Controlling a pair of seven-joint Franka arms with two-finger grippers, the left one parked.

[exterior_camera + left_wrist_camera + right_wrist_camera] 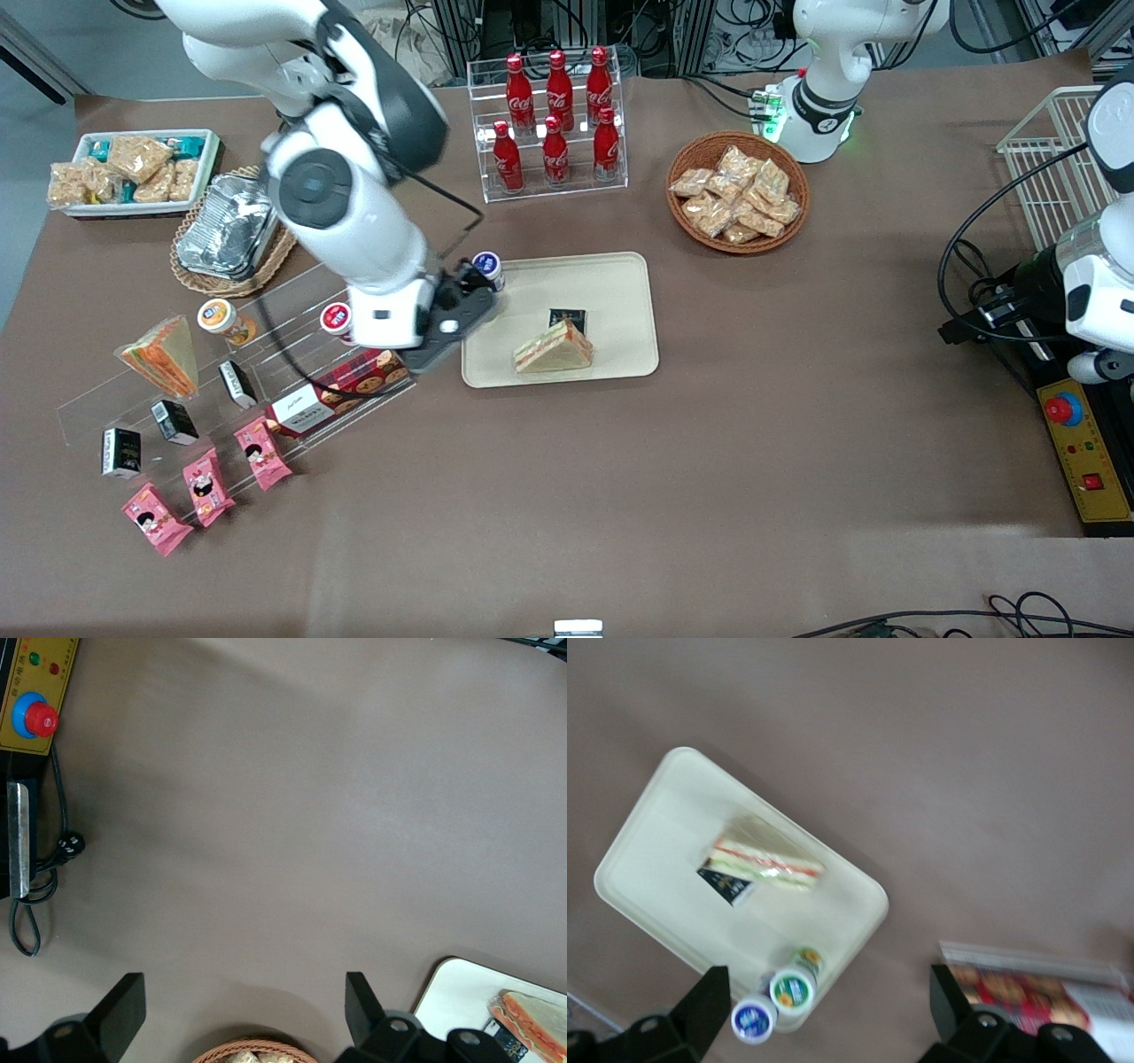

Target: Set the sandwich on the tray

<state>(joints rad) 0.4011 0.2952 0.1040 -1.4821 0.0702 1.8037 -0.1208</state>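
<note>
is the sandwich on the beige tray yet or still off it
On it. The sandwich lies flat on the tray, beside a small black packet. The gripper, fingers open and empty, hovers above the tray's edge.

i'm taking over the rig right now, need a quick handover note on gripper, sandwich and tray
Gripper: open, empty, above the table at the tray's edge toward the working arm's end.
Sandwich: lying on the tray, beside a small black packet.
Second sandwich: on the clear rack, untouched.
Done: sandwich is placed and released.
Left: probably just pull the arm away.
</note>
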